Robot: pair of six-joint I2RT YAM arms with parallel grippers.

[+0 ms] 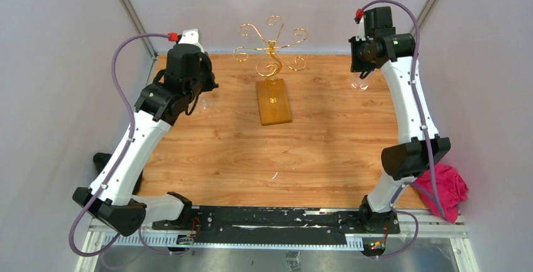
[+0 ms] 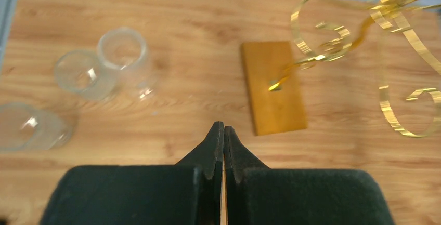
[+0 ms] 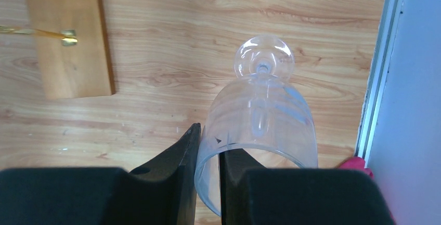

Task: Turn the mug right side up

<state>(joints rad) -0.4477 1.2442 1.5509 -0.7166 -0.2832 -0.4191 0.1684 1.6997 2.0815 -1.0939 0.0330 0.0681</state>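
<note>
The right gripper (image 3: 210, 142) pinched the rim of the clear stemmed mug (image 3: 260, 116), while the left gripper (image 2: 223, 127) was closed fully on nothing.

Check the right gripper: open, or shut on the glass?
Shut. In the right wrist view, the right gripper pinches the glass at its rim, one finger outside the wall, one inside.

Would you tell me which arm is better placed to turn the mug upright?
The right: the right gripper pinches the clear mug by its rim, while the left gripper is closed and empty.
</note>
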